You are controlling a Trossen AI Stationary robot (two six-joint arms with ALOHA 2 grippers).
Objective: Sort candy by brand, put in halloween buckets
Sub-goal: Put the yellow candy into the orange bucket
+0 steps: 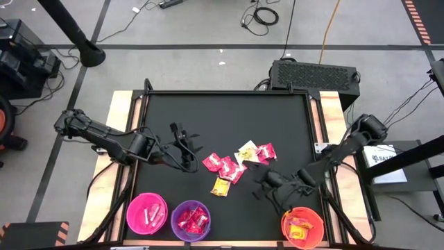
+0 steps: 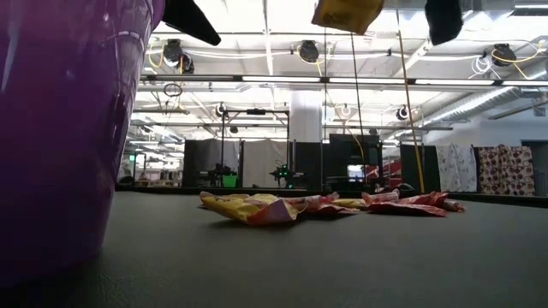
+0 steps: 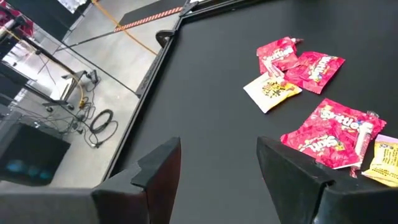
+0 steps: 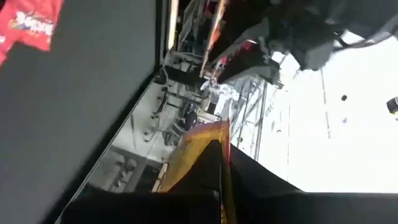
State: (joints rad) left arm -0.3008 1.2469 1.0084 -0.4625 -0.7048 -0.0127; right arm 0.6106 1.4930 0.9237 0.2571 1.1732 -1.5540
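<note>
Loose candy packets (image 1: 232,167), red and yellow, lie flat in a cluster on the black mat; the low view shows them as a low heap (image 2: 325,205). Three halloween buckets stand along the near edge: pink (image 1: 147,213), purple (image 1: 191,220) and orange (image 1: 303,227), each with packets inside. My right gripper (image 1: 267,182) hovers just left of and beyond the orange bucket, shut on a yellow packet (image 4: 199,146). My left gripper (image 1: 184,144) stands open left of the cluster, its fingers (image 3: 161,168) empty above bare mat. My right gripper pinches the yellow packet between its two fingers, and the packet's free part (image 4: 202,140) sticks out past the fingertips. The fingers lie roughly level. The packet (image 2: 347,13) is lifted well clear of the mat. The fingers hide the exact place of the hold.
The purple bucket's wall (image 2: 60,128) fills the low view's left. A raised frame (image 1: 229,92) borders the mat, with wooden strips (image 1: 118,118) outside it. Bare mat lies between the cluster and the far edge. A dark box (image 1: 312,73) sits beyond the table.
</note>
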